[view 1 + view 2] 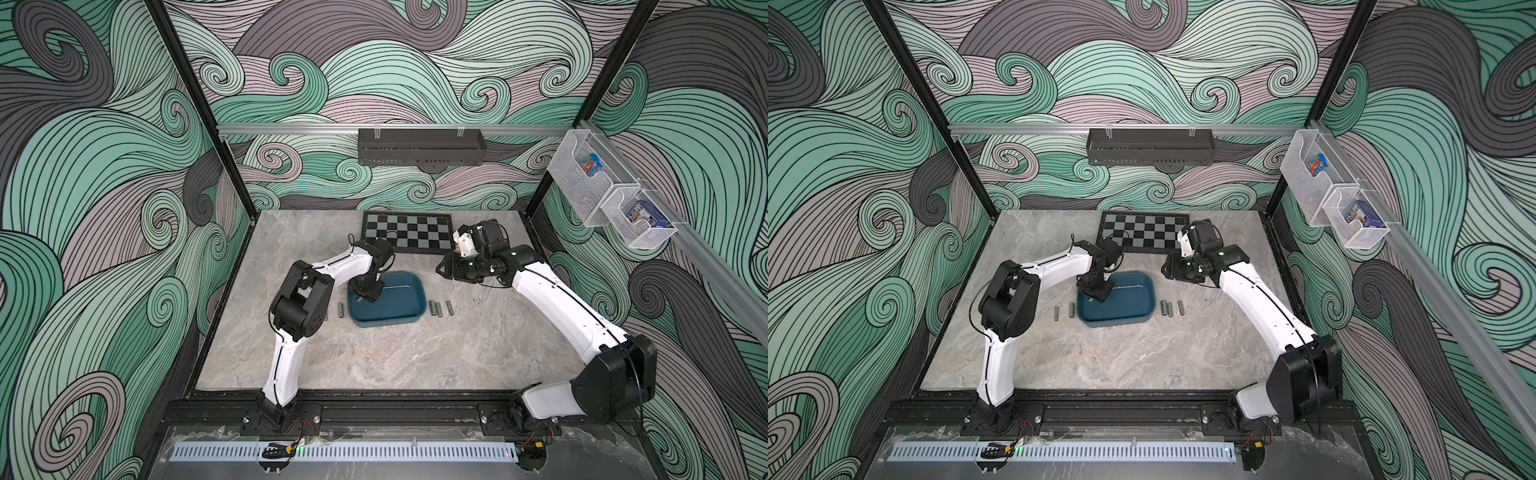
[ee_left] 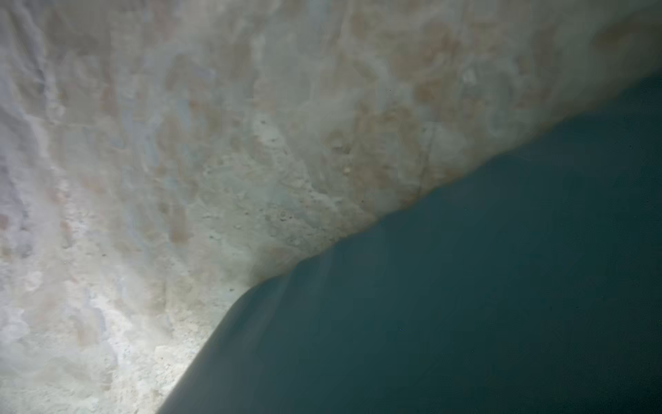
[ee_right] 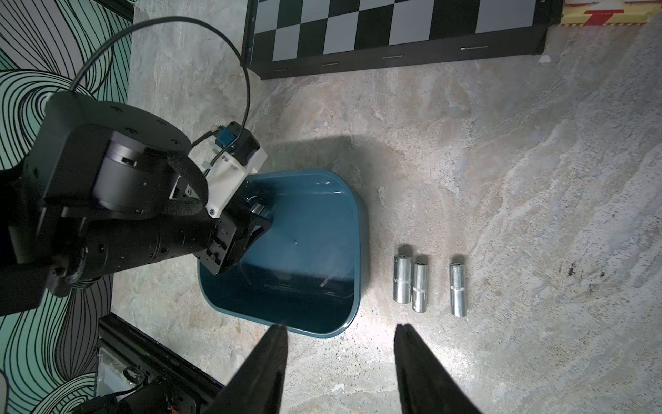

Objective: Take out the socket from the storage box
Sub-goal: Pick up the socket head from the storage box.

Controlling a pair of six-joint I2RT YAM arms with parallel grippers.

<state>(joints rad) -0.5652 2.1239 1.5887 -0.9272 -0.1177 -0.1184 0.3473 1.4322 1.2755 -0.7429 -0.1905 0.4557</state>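
Note:
The storage box (image 1: 399, 303) (image 1: 1129, 303) is a dark teal tub in the middle of the table. My left gripper (image 1: 365, 293) (image 1: 1096, 291) reaches down into its far-left corner. In the right wrist view a glint of a silver socket (image 3: 257, 207) shows at the left gripper (image 3: 256, 218); the grip is hidden. The left wrist view shows only a blur of the box's wall (image 2: 465, 286) and the table. My right gripper (image 1: 446, 270) (image 3: 341, 327) hovers open and empty, right of the box's far end. Three sockets (image 1: 438, 309) (image 3: 419, 286) lie on the table right of the box, two sockets (image 1: 1072, 310) left of it.
A chessboard (image 1: 407, 230) lies behind the box. A black perforated rack (image 1: 419, 145) hangs on the back rail. White wire baskets (image 1: 582, 166) hang on the right wall. My left arm's elbow (image 1: 299, 299) stands over the table left of the box.

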